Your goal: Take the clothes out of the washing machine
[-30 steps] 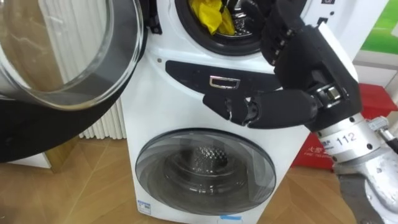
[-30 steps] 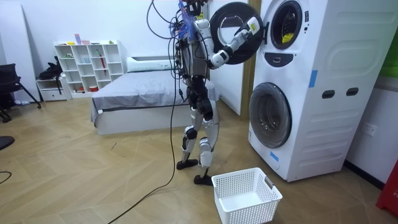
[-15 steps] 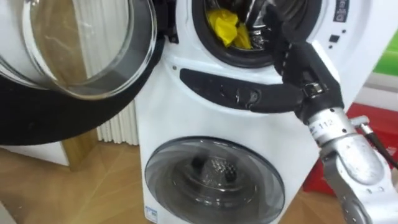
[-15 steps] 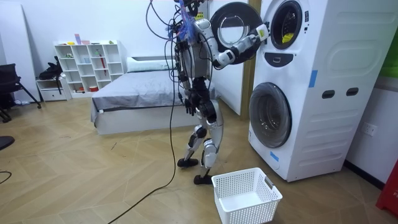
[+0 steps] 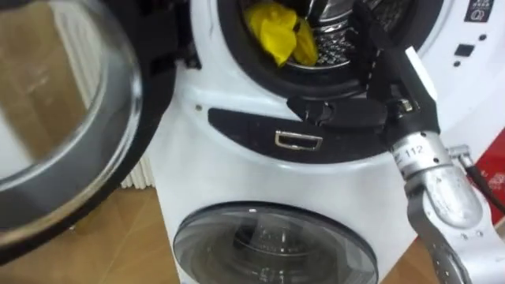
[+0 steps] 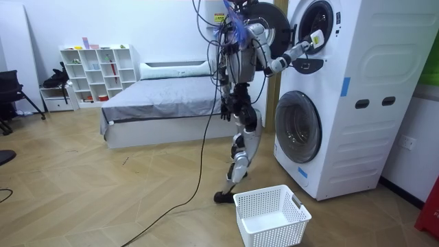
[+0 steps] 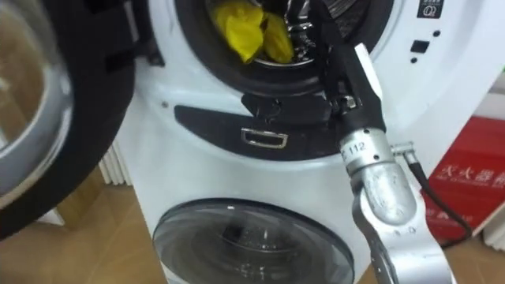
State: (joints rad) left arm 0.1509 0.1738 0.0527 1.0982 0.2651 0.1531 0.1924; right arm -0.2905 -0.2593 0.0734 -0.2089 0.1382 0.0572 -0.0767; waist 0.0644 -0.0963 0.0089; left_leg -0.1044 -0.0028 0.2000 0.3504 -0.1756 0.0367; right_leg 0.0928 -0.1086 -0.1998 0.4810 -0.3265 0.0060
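Right hand (image 5: 390, 83) was up at the mouth of the upper drum (image 5: 331, 47), and what a reach. The arm stretched in from the lower right, fingers (image 5: 369, 35) laid out straight and pointing into the opening. The thumb (image 5: 339, 114) stuck out sideways across the dark rim at the bottom. That hand was spread, not closed, and it held nothing.

Yellow garment (image 5: 276, 31) lay bunched in the left part of the drum, on the lower lip of the opening, just beside the fingers. Whether they touched it could not be told. The drum's round glass door (image 5: 71, 134) hung wide open to the left.

Below the opening ran a dark panel (image 5: 237, 130) with a small silver handle (image 5: 298, 140). Under that, the lower drum's door (image 5: 272, 248) sat closed. A red box (image 7: 473, 181) showed to the right of the washing machine (image 5: 205, 181).

In the room view, the robot stood right in front of the tall white stacked machine, leaning toward it with its right arm raised to the top drum. A white laundry basket (image 6: 271, 216) sat on the wooden floor (image 6: 103, 199) by its feet, in front of the machine. Behind the robot were a bed (image 6: 158, 103) and a white shelf unit (image 6: 96, 68) against the far wall.
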